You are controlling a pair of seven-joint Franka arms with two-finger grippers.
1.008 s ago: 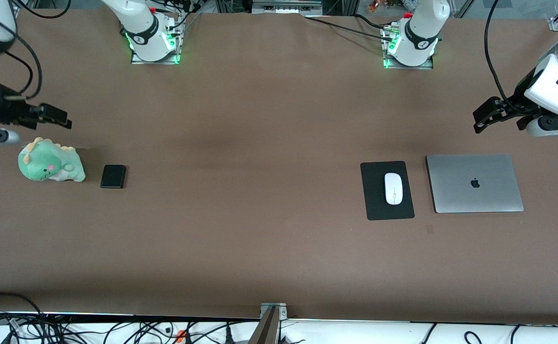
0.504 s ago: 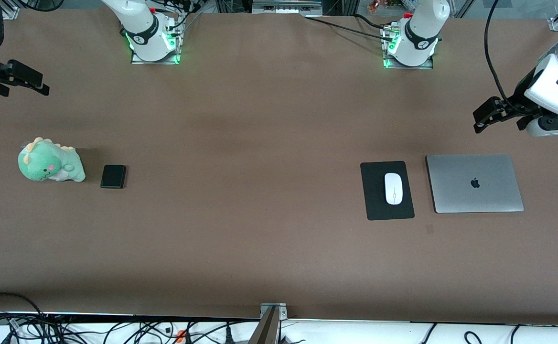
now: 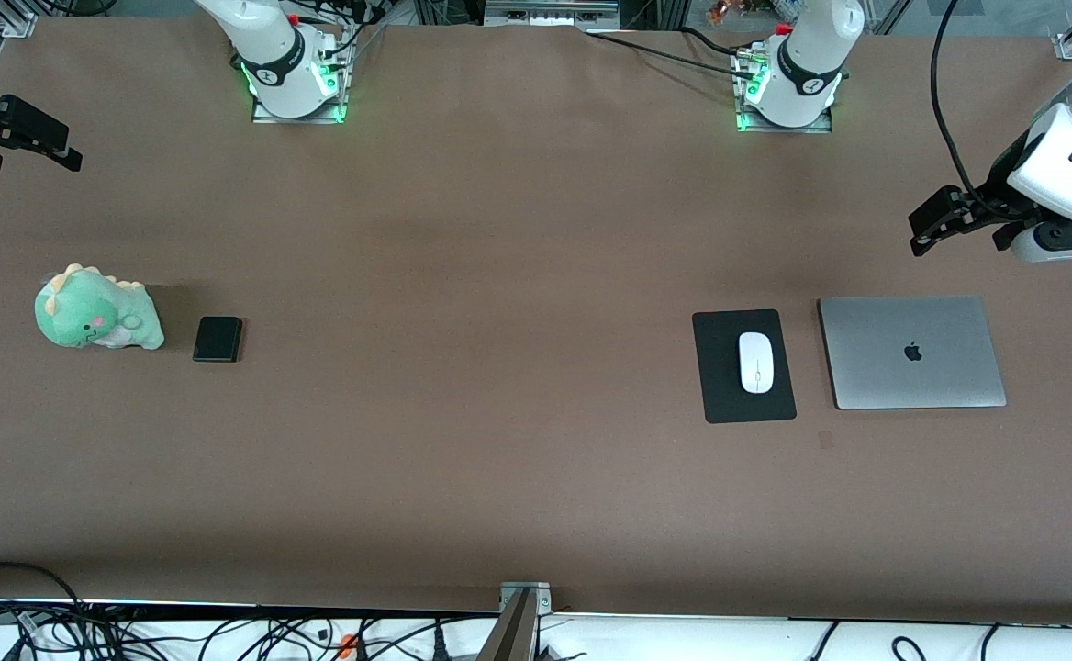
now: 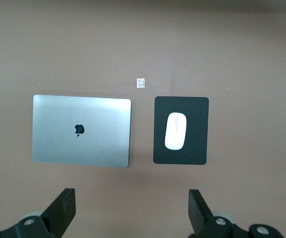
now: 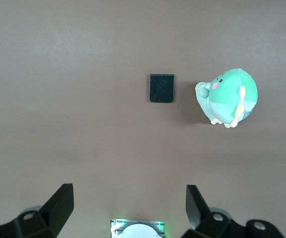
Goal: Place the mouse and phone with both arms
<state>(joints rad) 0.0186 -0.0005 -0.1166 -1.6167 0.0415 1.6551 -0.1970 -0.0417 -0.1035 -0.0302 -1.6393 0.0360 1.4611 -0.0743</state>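
The left gripper (image 3: 932, 223) and right gripper (image 3: 27, 147) hover spread and empty above the table; the mouse (image 3: 756, 362) rests on its mat (image 3: 720, 386), the phone (image 3: 217, 339) beside the plush dinosaur (image 3: 95, 308), so placement appears complete.

Front camera sits high across the desk (image 3: 499, 459) from my robots, angled down, bases along the top edge, whole desk in frame from a distance. Left wrist camera looks straight down from well up, its own hand (image 4: 130, 210) showing as two fingers spread wide at the frame edge; it covers the mouse (image 4: 176, 131) on the black mat (image 4: 200, 153) and the laptop (image 4: 81, 130), the same group I see in the front view at the left arm's end. Right wrist camera also points straight down from high, hand (image 5: 128, 208) fingers apart, covering the phone (image 5: 161, 88) and plush dinosaur (image 5: 230, 96), shared with the front view at the right arm's end.
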